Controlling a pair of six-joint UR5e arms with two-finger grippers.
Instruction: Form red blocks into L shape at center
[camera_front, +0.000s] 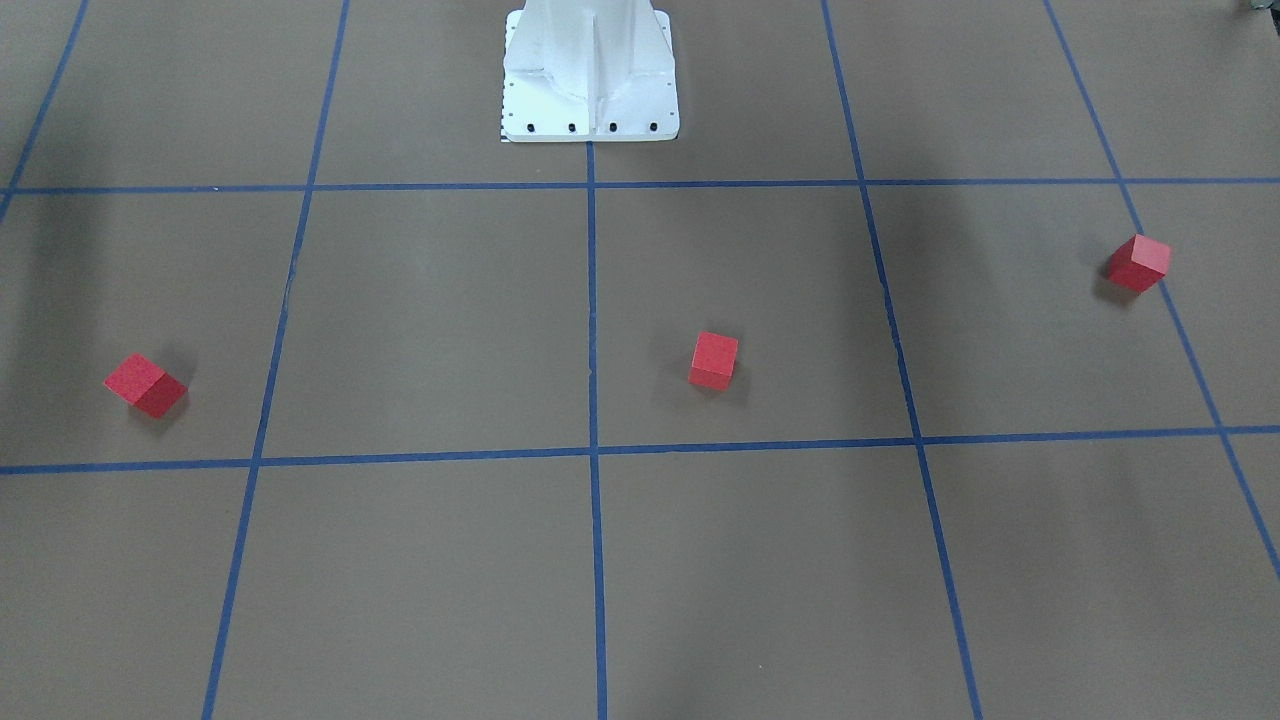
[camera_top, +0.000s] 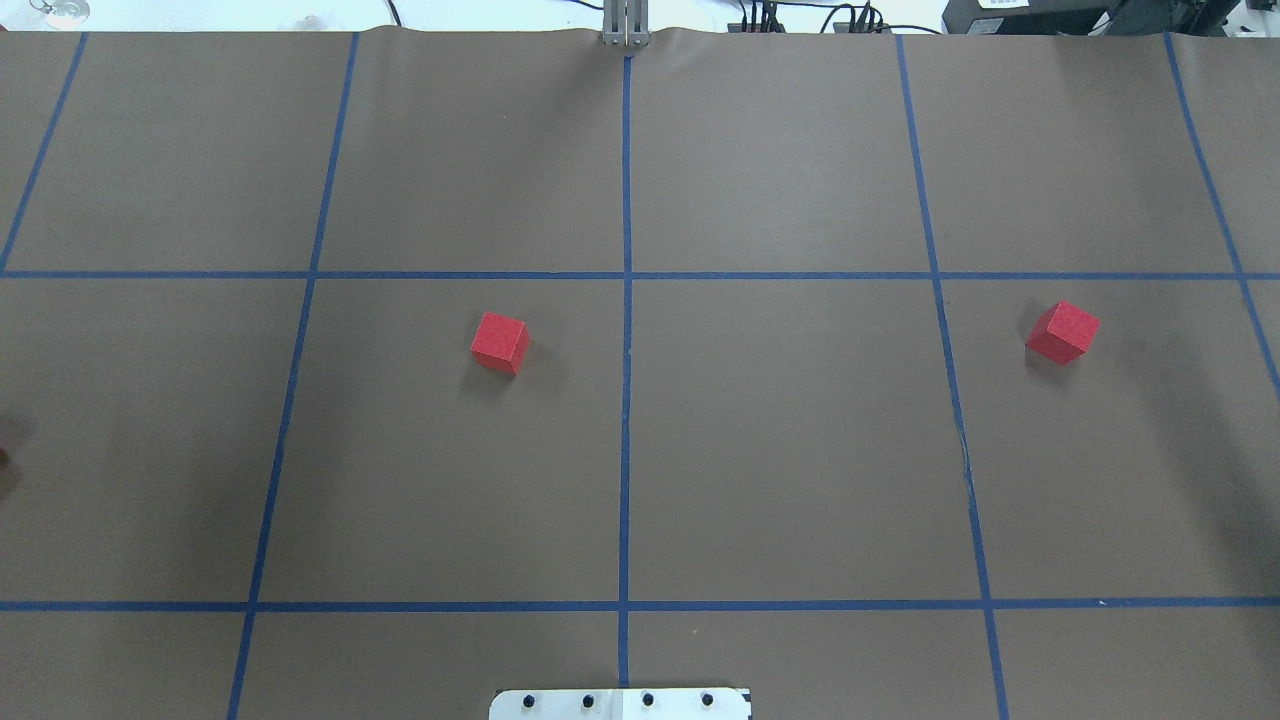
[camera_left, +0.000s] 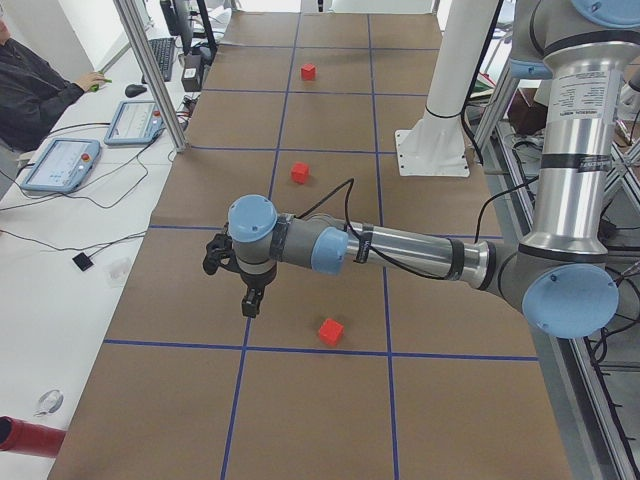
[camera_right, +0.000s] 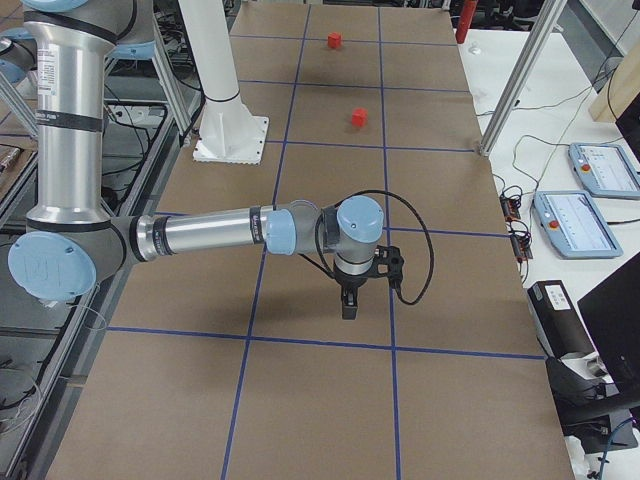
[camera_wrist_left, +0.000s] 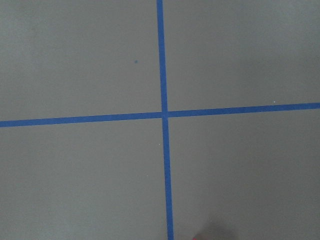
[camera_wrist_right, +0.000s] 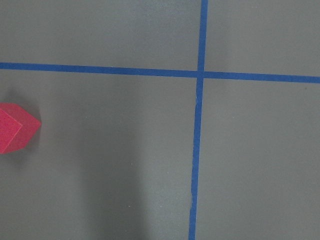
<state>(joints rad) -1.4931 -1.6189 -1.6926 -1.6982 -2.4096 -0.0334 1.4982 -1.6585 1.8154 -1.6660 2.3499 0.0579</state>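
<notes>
Nearest the robot, the white pedestal base (camera_front: 590, 90) stands on the brown gridded worktop (camera_top: 800, 450), astride the middle blue tape line (camera_top: 625, 450).

One grid row out lie three red blocks, well apart, none touching another:
- right block (camera_front: 146, 385), turned corner-on, inside its square.
- middle block (camera_front: 713, 360), just to the robot's left of the middle tape line, clear of it.
- left block (camera_front: 1138, 263), tilted corner-on, right at a tape line.

Far edge of that row: the center (camera_top: 626, 275), a crossing of two tape lines. The middle block is near it but off both lines.

Both arms reach out well above the worktop. The left tool (camera_left: 248, 303) points down above the worktop, beside the left block. The right tool (camera_right: 348, 305) also points down; its wrist camera catches the right block at the frame's left edge. Both show from the side only, so I cannot tell whether either is spread or pressed together.
</notes>
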